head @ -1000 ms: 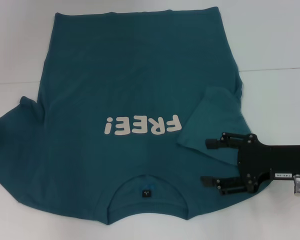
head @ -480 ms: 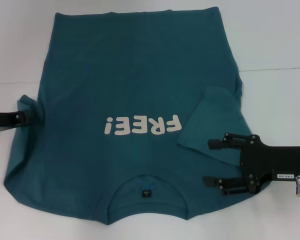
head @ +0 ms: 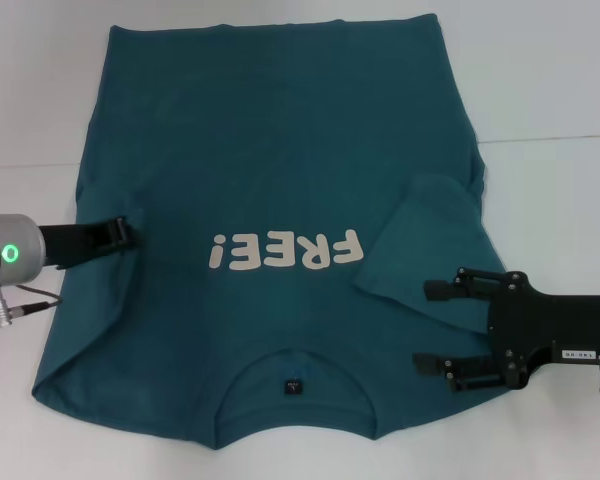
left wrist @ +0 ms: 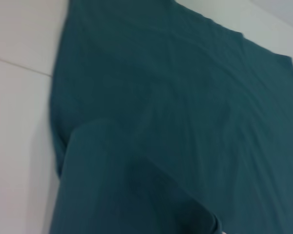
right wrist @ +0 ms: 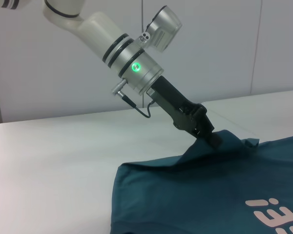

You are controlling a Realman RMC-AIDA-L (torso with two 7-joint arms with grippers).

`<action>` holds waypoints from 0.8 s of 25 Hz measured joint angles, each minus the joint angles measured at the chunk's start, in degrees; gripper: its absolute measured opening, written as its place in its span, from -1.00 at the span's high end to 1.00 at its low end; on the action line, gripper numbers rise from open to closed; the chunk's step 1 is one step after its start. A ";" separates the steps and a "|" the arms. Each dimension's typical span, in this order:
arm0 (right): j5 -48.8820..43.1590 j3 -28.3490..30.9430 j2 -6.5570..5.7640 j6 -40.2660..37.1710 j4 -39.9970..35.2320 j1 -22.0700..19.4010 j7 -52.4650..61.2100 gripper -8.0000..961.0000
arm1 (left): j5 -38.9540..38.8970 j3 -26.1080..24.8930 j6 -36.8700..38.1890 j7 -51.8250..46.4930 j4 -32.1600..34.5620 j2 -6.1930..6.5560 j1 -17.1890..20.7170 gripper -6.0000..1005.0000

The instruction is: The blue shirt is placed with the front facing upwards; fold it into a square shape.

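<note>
I am carrying the blue shirt's (head: pixel 280 150) left sleeve (head: pixel 105 265), clenched in my left gripper (head: pixel 125 236), inward toward the chest lettering (head: pixel 285 251), while my released right gripper (head: pixel 435 325) is idling beside the folded right sleeve (head: pixel 430 240).

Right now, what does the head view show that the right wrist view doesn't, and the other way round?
Head only: the right gripper, jaws open, over the shirt's folded-in sleeve, plus the neck label. Right wrist only: the left arm's upper segments and the wall behind. Both: the left gripper shut on the shirt's other sleeve, lifted inward, the lettering, the white table.
</note>
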 joint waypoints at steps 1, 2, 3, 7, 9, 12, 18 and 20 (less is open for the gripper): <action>0.00 0.00 -0.03 0.00 0.00 0.00 0.00 -0.92 | -0.95 0.00 -0.05 0.46 -0.70 0.06 -0.06 0.86; 0.00 0.00 -0.05 0.00 0.00 0.00 0.00 -0.92 | -1.83 0.00 -0.14 0.91 -1.43 0.11 -0.14 0.85; 0.00 0.00 -0.07 0.00 0.00 0.00 0.00 -0.92 | -2.60 0.00 -0.24 1.31 -1.96 0.15 -0.21 0.85; 0.00 0.00 -0.06 0.06 0.00 0.01 0.00 -0.92 | -4.01 0.00 -0.33 1.97 -2.65 0.00 -0.38 0.84; 0.00 -0.01 -0.01 0.22 0.00 0.02 0.00 -0.92 | -5.15 0.00 -0.27 2.58 -3.01 -0.05 -0.45 0.83; 0.00 -0.01 0.00 0.32 0.00 0.00 0.00 -0.92 | -6.33 0.09 -0.58 3.42 -3.88 0.03 -0.61 0.82; 0.00 -0.01 0.02 0.42 0.00 -0.12 0.00 -0.92 | -6.59 0.17 -1.72 4.65 -4.83 0.11 -0.51 0.80; 0.00 -0.01 0.05 0.44 0.00 -0.13 0.00 -0.92 | -6.65 0.16 -1.77 4.84 -4.96 0.05 -0.49 0.79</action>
